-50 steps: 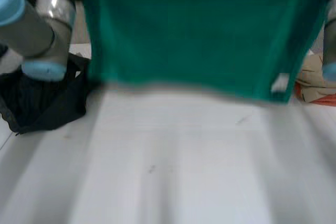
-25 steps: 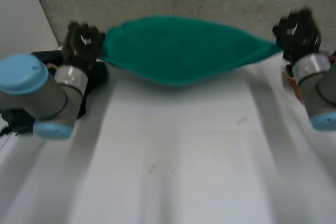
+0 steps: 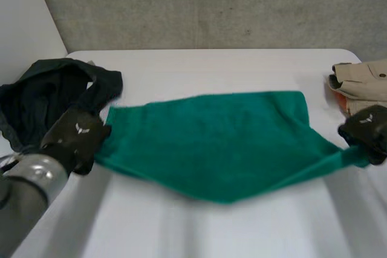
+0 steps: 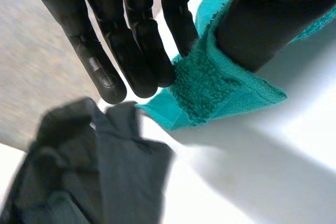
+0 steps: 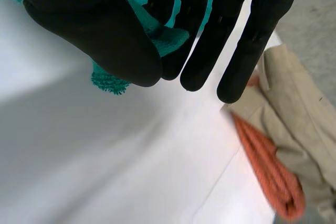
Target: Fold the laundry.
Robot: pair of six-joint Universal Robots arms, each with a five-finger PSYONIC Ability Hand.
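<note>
Head view: towel spread out over table, stretched between left hand at its left corner and right hand at its right corner. Dark garment lies beside left hand, beige garment beside right hand.
Left wrist view: fingers and thumb clamped on towel corner.
Right wrist view: thumb and fingers pinching towel corner; orange cloth against beige garment.

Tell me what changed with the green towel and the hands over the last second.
The green towel, held up hanging a second ago and then swung outward, is now lowered and spread out over the table, still held up by the hands. Both hands came down with it: the left hand still pinches its left corner, the right hand its right corner. The dark garment and beige garment stayed put.
</note>
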